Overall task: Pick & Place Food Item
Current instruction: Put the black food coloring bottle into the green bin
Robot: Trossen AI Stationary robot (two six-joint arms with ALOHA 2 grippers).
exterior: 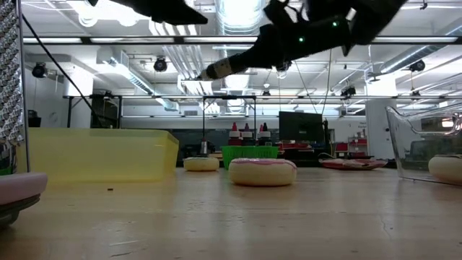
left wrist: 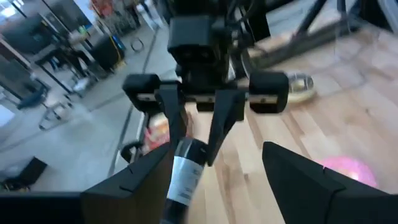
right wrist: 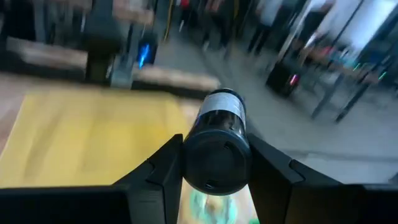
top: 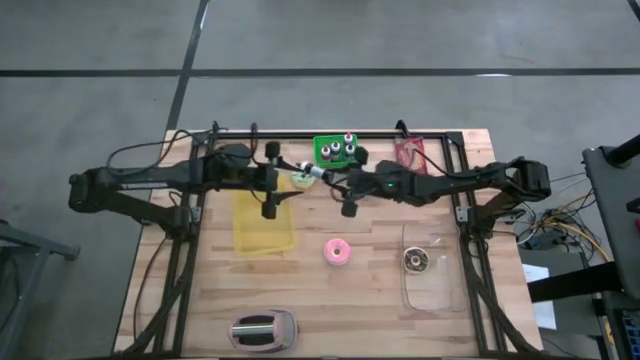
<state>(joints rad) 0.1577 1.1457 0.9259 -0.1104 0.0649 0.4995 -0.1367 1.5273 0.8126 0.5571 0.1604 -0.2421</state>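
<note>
A dark bottle with a white label (top: 312, 173) hangs in the air above the table's far middle, between my two arms. My right gripper (right wrist: 214, 142) is shut on it. My left gripper (left wrist: 217, 150) faces it from the table's left side and stands open. The bottle's free end (left wrist: 180, 186) reaches between the left fingers, and a wide gap shows to one of them. In the low view the bottle (exterior: 225, 68) slants down from the right gripper, high above a pink donut (exterior: 262, 172). My right gripper pinches the bottle between its two fingers (right wrist: 163, 168), one on each side of the body near the round black end (right wrist: 214, 163), which faces back toward the wrist. The bottle lies along the fingers and sticks out past their tips, label end (left wrist: 184, 177) forward. It is lifted clear, slanting slightly down toward the table's left.
Below the left gripper lies a yellow tray (top: 262, 222) with a pale ring (top: 300, 181) at its far corner. A green rack of bottles (top: 338, 151) and a red packet (top: 410, 153) stand at the far edge. A clear container (top: 430, 265) holds a donut; a toaster (top: 263, 331) sits near.
</note>
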